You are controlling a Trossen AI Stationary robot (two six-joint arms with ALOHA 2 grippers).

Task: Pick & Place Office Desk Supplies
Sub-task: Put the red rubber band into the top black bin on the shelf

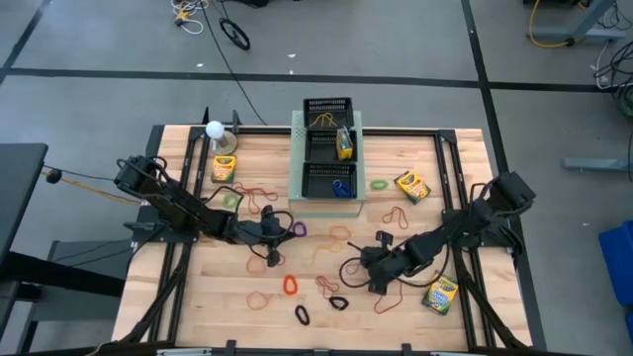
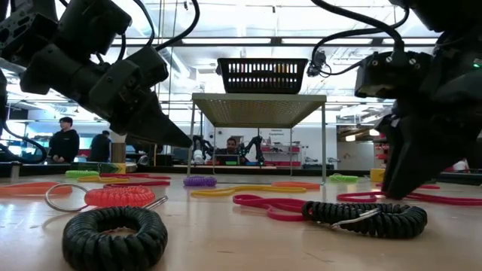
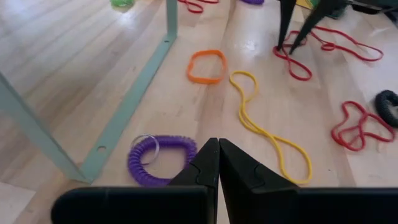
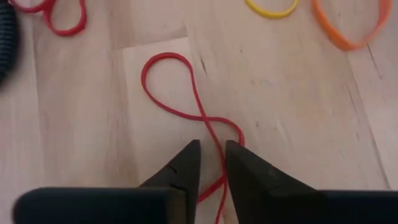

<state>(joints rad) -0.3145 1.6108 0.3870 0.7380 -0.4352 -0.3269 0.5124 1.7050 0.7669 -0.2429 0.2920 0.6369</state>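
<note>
On the wooden worktop the supplies lie scattered: thin red loops, an orange band, a long yellow band, coiled black loops near the front edge and crayon boxes toward the sides. At the back, a pale-green perforated box carries three black mesh trays, one behind the other; the nearest one holds a blue loop and a crayon box stands in the middle one. The left tool is low over the boards in front of that box, its two fingers pressed together with nothing between them, and a purple coiled band with a metal ring lies just beside its tips. The right tool is down at the worktop right of centre, its fingers a narrow gap apart astride a strand of a red rubber band twisted into a figure eight; the strand runs between the tips, but I cannot tell whether they pinch it. A white ball on a stand sits at the back left corner. Beyond the worktop, the low view shows people in the room.
</note>
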